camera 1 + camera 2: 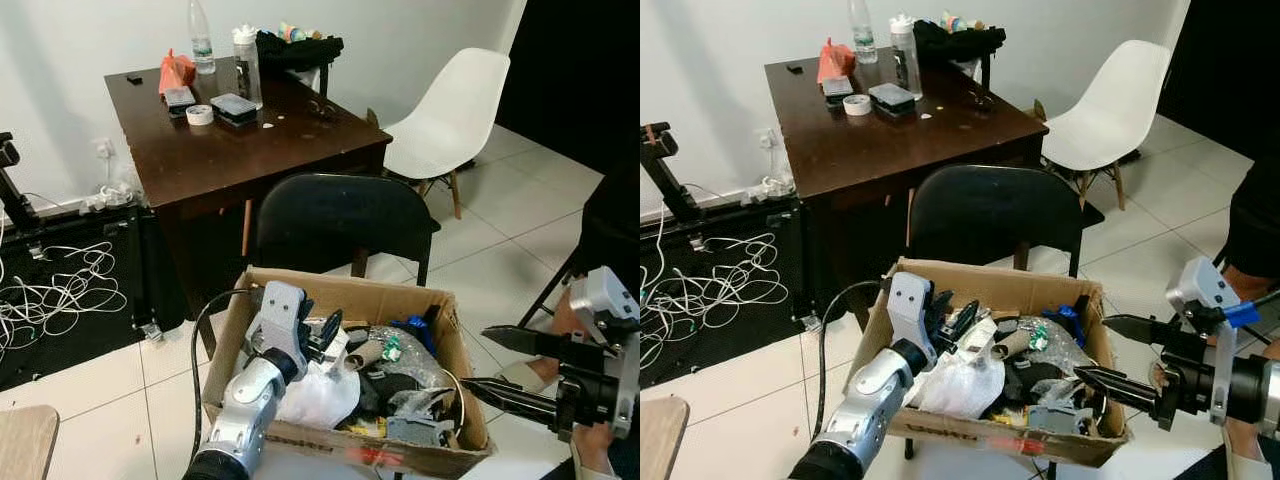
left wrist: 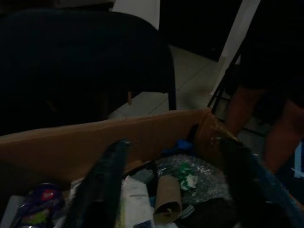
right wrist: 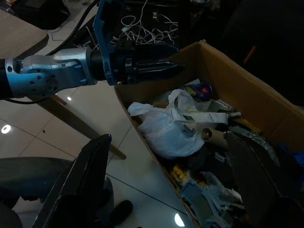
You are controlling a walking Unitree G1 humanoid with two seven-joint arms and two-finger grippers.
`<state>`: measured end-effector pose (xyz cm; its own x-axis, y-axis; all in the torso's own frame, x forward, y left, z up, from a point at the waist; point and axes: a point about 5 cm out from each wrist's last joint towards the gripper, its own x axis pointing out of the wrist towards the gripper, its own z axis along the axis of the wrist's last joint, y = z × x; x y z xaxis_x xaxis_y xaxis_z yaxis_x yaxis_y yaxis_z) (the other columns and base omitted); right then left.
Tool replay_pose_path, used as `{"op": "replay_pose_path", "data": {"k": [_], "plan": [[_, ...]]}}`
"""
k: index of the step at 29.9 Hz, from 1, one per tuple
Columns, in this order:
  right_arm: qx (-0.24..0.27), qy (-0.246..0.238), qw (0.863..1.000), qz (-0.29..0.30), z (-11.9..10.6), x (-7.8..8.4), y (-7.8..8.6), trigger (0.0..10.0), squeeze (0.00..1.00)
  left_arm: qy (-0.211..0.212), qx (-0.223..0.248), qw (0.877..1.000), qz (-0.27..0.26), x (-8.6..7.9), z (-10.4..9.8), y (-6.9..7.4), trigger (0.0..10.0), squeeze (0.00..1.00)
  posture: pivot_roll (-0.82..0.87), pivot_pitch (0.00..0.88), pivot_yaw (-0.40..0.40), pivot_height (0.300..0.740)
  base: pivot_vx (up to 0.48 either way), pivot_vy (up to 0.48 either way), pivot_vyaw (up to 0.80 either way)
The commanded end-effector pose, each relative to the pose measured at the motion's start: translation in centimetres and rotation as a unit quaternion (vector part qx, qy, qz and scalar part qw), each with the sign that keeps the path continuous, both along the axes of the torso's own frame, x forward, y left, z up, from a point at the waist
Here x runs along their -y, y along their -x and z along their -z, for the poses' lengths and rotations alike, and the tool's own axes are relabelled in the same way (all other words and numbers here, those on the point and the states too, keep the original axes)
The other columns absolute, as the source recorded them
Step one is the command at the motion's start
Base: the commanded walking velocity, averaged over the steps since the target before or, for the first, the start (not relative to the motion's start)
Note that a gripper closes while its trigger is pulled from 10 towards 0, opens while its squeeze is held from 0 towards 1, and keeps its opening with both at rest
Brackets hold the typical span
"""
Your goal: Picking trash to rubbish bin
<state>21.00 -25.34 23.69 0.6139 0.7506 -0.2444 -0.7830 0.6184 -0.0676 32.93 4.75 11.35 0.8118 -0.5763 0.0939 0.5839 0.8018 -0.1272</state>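
Your left gripper hangs open and empty over the box's left edge — ease clear without snagging the white bag. The right gripper — spread, empty — waits just off the right edge.

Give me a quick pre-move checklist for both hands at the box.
1. Left hand over the box, open, holding nothing: ok.
2. Right hand at the box's right edge, open, holding nothing: ok.
3. Trash inside the box, white bag and cardboard tube included: ok.
4. Black chair directly behind the box, near the left hand: not ok.
5. Person's leg close to the right arm: not ok.
6. More trash to collect: cannot tell.
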Motion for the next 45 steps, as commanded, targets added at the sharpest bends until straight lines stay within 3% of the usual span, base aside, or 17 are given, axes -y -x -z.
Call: {"op": "replay_pose_path", "data": {"k": [1, 2, 4, 5, 9, 11, 12, 19, 26, 32, 40, 45], "plan": [[0.002, 0.002, 1.0, -0.002, -0.2, -0.1, 0.2, 10.0, 0.0, 0.013, -0.008, 1.0, 0.006, 0.5, 0.2, 0.2, 10.0, 1.0, -0.23, 0.188, 0.066, 0.74, 0.0, 0.0, 0.0], [0.002, 0.001, 1.0, -0.001, -0.2, -0.2, 0.3, 10.0, 0.0, 0.025, -0.006, 1.0, 0.008, 0.5, -0.1, 0.1, 10.0, 0.0, -0.23, 0.188, 0.067, 0.74, 0.0, 0.0, 0.0], [0.003, 0.001, 1.0, -0.001, -0.2, -0.2, 0.2, 10.0, 0.0, 0.041, -0.006, 0.999, 0.014, 0.3, -0.4, 0.0, 10.0, 0.0, -0.23, 0.186, 0.067, 0.74, 0.0, 0.0, 0.0], [0.003, 0.001, 1.0, 0.001, -0.1, -0.1, 0.2, 10.0, 0.0, 0.085, -0.008, 0.996, 0.033, -0.4, -1.0, 0.0, 10.0, 0.0, -0.23, 0.186, 0.067, 0.74, 0.0, 0.0, 0.0], [0.003, 0.001, 1.0, 0.003, -0.1, -0.1, 0.2, 10.0, 0.0, 0.111, -0.003, 0.991, 0.073, -1.3, -1.4, 0.4, 10.0, 0.0, -0.23, 0.184, 0.067, 0.74, 0.0, 0.0, 0.0], [0.004, 0.002, 1.0, 0.006, 0.0, -0.1, 0.0, 10.0, 0.0, 0.117, -0.004, 0.987, 0.109, -3.4, -1.5, 0.8, 10.0, 0.0, -0.22, 0.181, 0.066, 0.74, 0.0, 0.0, 0.0], [0.002, 0.003, 1.0, 0.007, 0.2, -0.1, -0.1, 10.0, 0.0, 0.11, -0.007, 0.986, 0.128, -4.3, -1.4, 1.1, 10.0, 0.0, -0.22, 0.179, 0.065, 0.74, 0.0, 0.0, 0.0], [-0.016, 0.008, 1.0, 0.006, 1.5, -0.4, -0.5, 10.0, 0.0, 0.089, -0.017, 0.979, 0.18, -5.2, -0.9, 2.3, 10.0, 0.0, -0.2, 0.172, 0.057, 0.74, -0.082, 0.0, 0.0], [-0.081, 0.018, 0.997, 0.007, 5.9, -1.5, -1.0, 10.0, 0.0, 0.052, -0.047, 0.968, 0.242, -6.2, 0.1, 4.3, 10.0, 0.0, -0.19, 0.156, 0.052, 0.74, -0.346, 0.0, 0.0], [-0.111, 0.029, 0.993, -0.002, 8.0, -2.2, -0.9, 10.0, 0.0, 0.039, -0.055, 0.957, 0.283, -6.0, 0.3, 5.5, 10.0, 0.0, -0.18, 0.15, 0.052, 0.74, -0.368, 0.0, 0.0], [-0.155, 0.07, 0.985, 0.02, 11.4, -1.7, -0.9, 10.0, 0.0, 0.03, -0.061, 0.956, 0.286, -5.8, 0.5, 5.6, 10.0, 0.0, -0.18, 0.149, 0.052, 0.74, -0.376, 0.0, 0.0], [-0.212, 0.081, 0.973, 0.044, 15.4, -1.6, 0.0, 10.0, 0.0, 0.017, -0.082, 0.951, 0.297, -5.7, 1.7, 6.4, 10.0, 0.0, -0.18, 0.15, 0.057, 0.74, -0.379, 0.0, 0.0]]}}
